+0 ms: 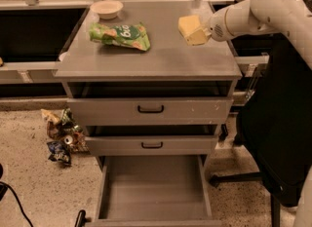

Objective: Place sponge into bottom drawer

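The sponge point(189, 27), a pale yellow block, is held in my gripper point(199, 34) just above the right rear part of the grey cabinet top point(161, 58). The gripper is shut on the sponge, and my white arm point(263, 7) reaches in from the upper right. The bottom drawer point(152, 188) is pulled out wide open at the foot of the cabinet, below and to the left of the gripper. Its grey tray is empty.
A green snack bag point(119, 36) and a white bowl point(106, 9) lie on the cabinet top at the left. The two upper drawers point(150, 110) with black handles stand slightly ajar. A black chair point(278, 138) stands at the right. Crumpled wrappers point(61, 136) lie on the floor at the left.
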`<state>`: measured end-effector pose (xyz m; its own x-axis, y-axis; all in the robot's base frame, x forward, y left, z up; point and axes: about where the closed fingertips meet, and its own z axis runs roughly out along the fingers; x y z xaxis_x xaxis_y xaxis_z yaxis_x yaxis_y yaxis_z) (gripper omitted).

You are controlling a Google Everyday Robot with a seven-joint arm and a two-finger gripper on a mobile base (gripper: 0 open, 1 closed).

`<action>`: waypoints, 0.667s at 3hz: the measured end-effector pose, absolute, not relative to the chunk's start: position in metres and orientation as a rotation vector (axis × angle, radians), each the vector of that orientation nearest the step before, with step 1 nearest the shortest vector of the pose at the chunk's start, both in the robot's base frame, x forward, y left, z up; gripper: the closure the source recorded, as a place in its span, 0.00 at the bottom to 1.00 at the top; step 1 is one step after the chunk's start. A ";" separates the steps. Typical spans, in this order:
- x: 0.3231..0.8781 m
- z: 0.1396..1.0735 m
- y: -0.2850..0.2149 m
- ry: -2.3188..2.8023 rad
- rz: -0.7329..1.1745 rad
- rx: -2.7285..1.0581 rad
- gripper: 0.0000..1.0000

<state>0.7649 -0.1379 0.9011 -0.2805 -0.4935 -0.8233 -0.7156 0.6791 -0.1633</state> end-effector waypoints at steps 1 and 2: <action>0.725 0.914 -0.125 1.885 0.398 -1.047 1.00; 0.657 0.929 -0.107 1.789 0.481 -1.195 1.00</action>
<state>0.6575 -0.1074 0.9294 -0.1246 -0.5247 -0.8421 -0.8763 0.4562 -0.1546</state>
